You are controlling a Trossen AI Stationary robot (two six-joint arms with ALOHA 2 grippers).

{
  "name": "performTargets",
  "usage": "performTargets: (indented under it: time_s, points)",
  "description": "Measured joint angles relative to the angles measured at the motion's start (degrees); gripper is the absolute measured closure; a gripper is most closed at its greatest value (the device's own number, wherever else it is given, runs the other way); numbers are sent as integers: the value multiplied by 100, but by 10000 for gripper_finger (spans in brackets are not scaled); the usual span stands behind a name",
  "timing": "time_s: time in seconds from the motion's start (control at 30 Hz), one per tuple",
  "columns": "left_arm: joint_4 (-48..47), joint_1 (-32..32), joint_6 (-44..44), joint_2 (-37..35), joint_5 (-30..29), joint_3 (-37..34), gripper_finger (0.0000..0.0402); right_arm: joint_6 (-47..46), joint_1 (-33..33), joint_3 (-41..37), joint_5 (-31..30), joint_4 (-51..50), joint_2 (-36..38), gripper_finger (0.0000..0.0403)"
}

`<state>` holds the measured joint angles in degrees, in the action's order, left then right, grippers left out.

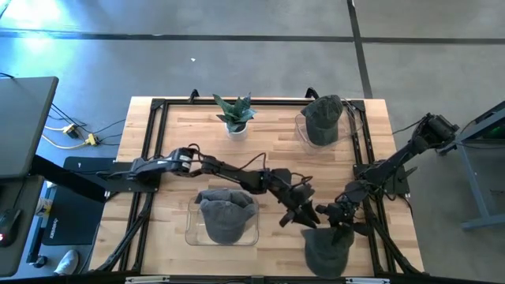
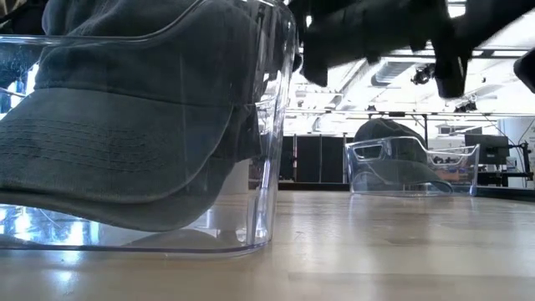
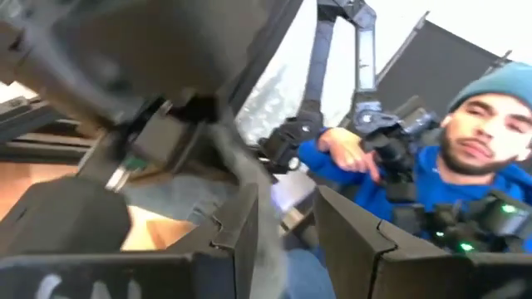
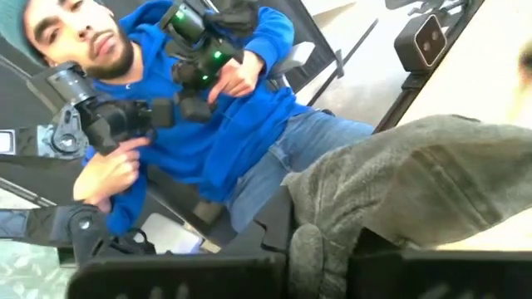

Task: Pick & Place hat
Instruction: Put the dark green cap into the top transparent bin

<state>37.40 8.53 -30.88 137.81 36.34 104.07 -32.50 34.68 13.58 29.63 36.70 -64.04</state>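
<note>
**Both grippers on the loose hat at five o'clock**

I am in the pick step. My right gripper sits at about five o'clock over the table, fingers clamped tight on the edge of the grey hat, whose cloth fills my right wrist view, bunched between my fingers. My left gripper reaches across just beside it, at the hat's ten o'clock edge, jaws narrowly parted with a fold of grey cloth running between them; I judge it holds the hat too, though I can't be sure it bites.

The hat hangs above the near edge of the table, not in any bin. Its long axis seems to run from twelve to six o'clock, crown end toward me at twelve; which end carries the brim I cannot tell.

Two other hats already sit in clear bins, at seven o'clock and at one o'clock.

Next, I reckon, comes an even lift with both arms, so the cloth doesn't slip or stretch.
</note>
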Motion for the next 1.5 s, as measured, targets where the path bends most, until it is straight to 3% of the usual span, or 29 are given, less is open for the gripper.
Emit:
performTargets:
  time_s: [0.1,0.2,0.3,0.4,0.53,0.7,0.9,1.07,1.27,1.37,1.5]
  points:
    - [-524,-97,165,-181,191,17,287,-92,-15,0,-3,-1,3,385]
    - [-1788,-144,808,-457,56,0,287,-31,-65,10,21,-56,4,392]
    - [-3519,-146,1771,-878,-890,-1,287,364,-175,174,99,-587,143,397]
    - [-5223,-83,2610,-1328,-2179,14,287,974,-281,438,-56,-1896,467,394]
    - [-6839,114,3170,-1658,-3854,-9,287,1850,-512,1149,-1156,-4259,1009,398]
    - [-7498,100,3170,-1694,-4789,-11,287,2713,-798,2383,-2810,-6689,1431,396]
    - [-6997,-24,3207,-1732,-5224,-459,287,3724,-1295,3826,-3829,-8663,1495,397]
    - [-6536,-70,3186,-2010,-5634,-1053,287,5301,-1809,4754,-4340,-9589,1496,399]
    - [-5620,-113,3072,-2410,-6210,-1883,287,7441,-2573,5351,-5392,-9642,1495,399]
    - [-5150,-106,3063,-2670,-6535,-2225,287,8152,-3105,5401,-5624,-9548,1494,400]
    - [-4979,-59,2911,-2749,-6539,-2395,287,8976,-3969,5399,-5771,-9548,1433,397]
